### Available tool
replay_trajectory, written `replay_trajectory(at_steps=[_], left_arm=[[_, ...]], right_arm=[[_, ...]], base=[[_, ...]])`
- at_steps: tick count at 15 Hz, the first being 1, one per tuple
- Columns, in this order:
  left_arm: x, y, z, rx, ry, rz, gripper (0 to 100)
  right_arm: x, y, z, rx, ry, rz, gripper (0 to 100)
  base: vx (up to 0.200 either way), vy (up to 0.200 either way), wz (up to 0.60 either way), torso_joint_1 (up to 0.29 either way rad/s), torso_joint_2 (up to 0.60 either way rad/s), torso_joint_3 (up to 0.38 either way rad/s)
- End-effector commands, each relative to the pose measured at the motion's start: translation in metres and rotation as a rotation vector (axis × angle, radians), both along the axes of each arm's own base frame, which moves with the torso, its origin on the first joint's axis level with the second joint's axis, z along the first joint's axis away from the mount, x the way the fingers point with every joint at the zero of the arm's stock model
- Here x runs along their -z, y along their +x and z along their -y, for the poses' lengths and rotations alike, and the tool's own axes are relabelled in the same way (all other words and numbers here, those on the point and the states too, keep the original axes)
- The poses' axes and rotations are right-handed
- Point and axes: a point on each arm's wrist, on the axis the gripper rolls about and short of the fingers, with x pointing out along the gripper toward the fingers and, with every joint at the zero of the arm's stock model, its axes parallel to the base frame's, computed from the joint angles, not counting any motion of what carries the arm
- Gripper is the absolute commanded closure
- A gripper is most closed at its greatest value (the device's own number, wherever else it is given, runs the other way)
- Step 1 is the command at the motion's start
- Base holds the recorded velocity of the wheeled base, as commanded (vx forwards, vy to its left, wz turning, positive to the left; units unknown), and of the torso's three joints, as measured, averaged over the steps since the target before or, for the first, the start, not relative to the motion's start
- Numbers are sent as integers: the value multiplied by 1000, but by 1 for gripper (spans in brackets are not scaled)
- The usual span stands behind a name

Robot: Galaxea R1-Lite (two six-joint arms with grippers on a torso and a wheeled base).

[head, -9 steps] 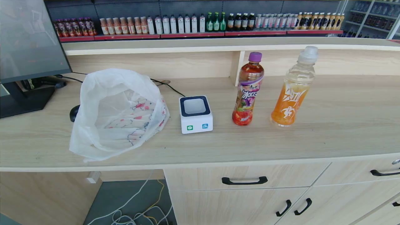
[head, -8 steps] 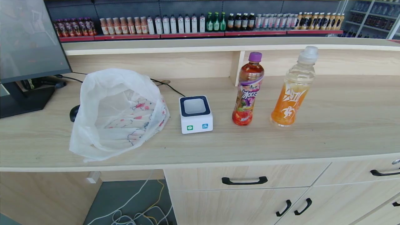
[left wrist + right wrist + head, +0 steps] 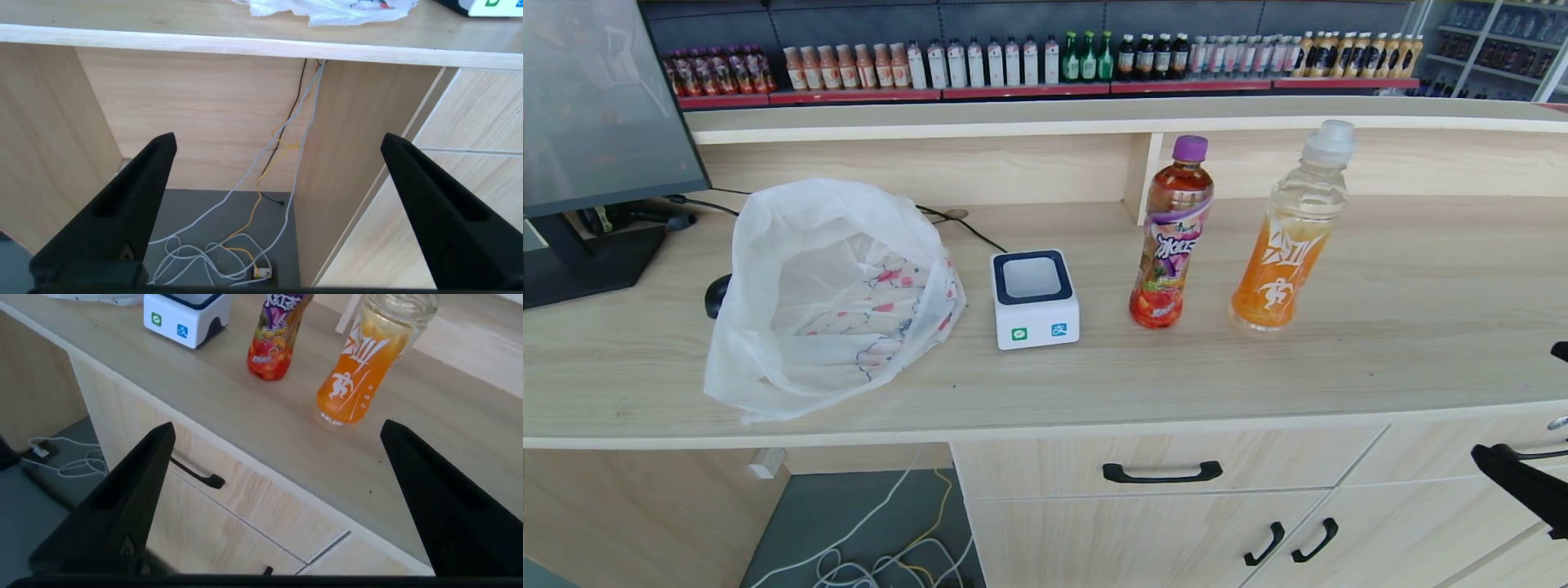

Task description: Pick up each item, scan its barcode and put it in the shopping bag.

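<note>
Head view: found purple-capped red tea bottle (image 3: 1172,237) and orange clear-capped bottle (image 3: 1289,245) upright on wooden counter (image 3: 1421,310), beside white box scanner (image 3: 1035,300). Noted left pincer (image 3: 279,143) and right pincer (image 3: 278,433) released. Judged first pick pending: requires bringing right pincer to orange clear-capped bottle.

We hold our left claw (image 3: 278,145) low, its two dark fingers (image 3: 122,212) spread wide apart with nothing between them. Our right claw (image 3: 278,433) is likewise spread wide and empty, and one black fingertip (image 3: 1515,478) of it shows low at the head view's right edge.
</note>
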Motion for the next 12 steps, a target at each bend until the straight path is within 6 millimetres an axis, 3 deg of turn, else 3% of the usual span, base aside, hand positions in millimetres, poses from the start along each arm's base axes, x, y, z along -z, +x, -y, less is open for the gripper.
replay_trajectory(at_steps=[1, 7, 12], left_arm=[[0, 0, 0, -1, 0, 2, 0], [0, 0, 0, -1, 0, 0, 0], [0, 0, 0, -1, 0, 2, 0]], right_arm=[[-4, 37, -23, -95, -48, -51, 0], [-14, 80, -56, -170, -90, 7, 0], [-17, 90, -89, -125, -80, 2, 0]], base=[[0, 0, 0, 0, 0, 0], [0, 0, 0, 0, 0, 0], [0, 0, 0, 0, 0, 0]])
